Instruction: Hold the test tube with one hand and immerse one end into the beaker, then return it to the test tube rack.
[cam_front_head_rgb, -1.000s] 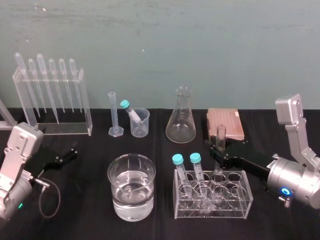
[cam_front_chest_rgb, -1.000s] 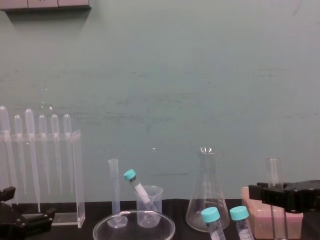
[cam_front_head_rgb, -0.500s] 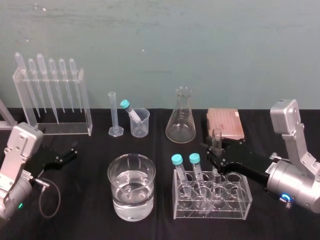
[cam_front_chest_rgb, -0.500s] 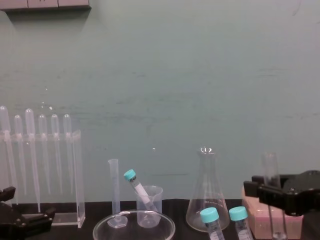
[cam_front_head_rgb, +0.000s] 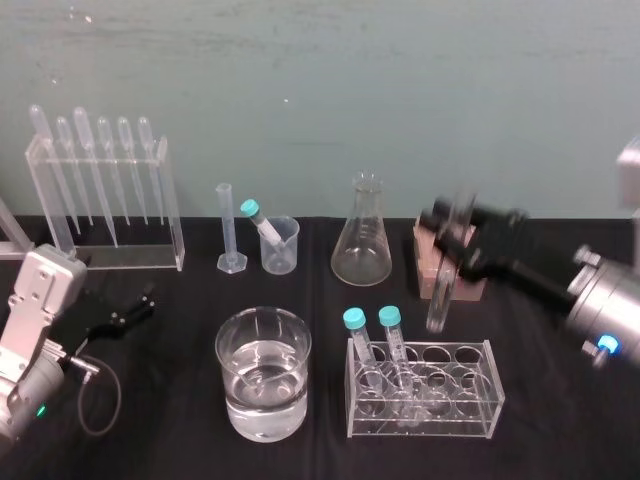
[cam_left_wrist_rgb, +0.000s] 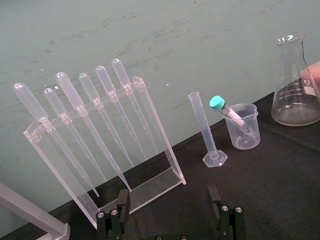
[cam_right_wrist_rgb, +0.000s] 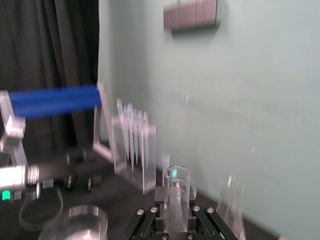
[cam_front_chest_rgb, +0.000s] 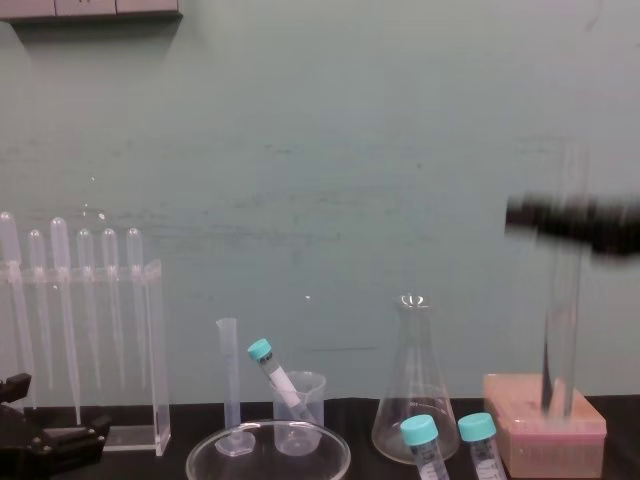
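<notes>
Test tube (cam_front_head_rgb: 438, 298): one tall, slim, clear glass tube with an open rim. It is pinched near its upper part and hangs close to upright, its lower end in the air just above the clear acrylic test tube rack (cam_front_head_rgb: 465, 398).
Right gripper (cam_front_head_rgb: 455, 232): one black two-fingered hand on a thick silver wrist with a blue ring light. Its fingers press on the tube from both sides, raised over the table on the robot's right.
Rack contents: two teal-capped tubes (cam_front_head_rgb: 355, 320) stand in the rack's left end, just beside the hanging tube's lower end.
Pink block (cam_front_chest_rgb: 525, 440): one low salmon-pink rectangular block, behind the rack and the held tube.
Flask (cam_front_head_rgb: 362, 245): one clear wide-based conical flask, left of the block.
Beaker (cam_front_head_rgb: 282, 250): one small clear cup with a pouring lip, left of the flask and well apart from the held tube — a third teal-capped tube (cam_front_head_rgb: 258, 222) leans in it.
Cylinder (cam_front_head_rgb: 228, 235): one thin graduated cylinder with a foot, just beside the beaker.
Water vessel (cam_front_head_rgb: 232, 350): one wide clear glass, part filled, left of the rack.
Pipette stand (cam_front_head_rgb: 172, 220): one tall clear acrylic stand with six pipettes (cam_front_head_rgb: 101, 165), at the back left.
Left gripper (cam_front_head_rgb: 135, 308): one black gripper, fingers spread and holding nothing — low over the table in front of the stand.
</notes>
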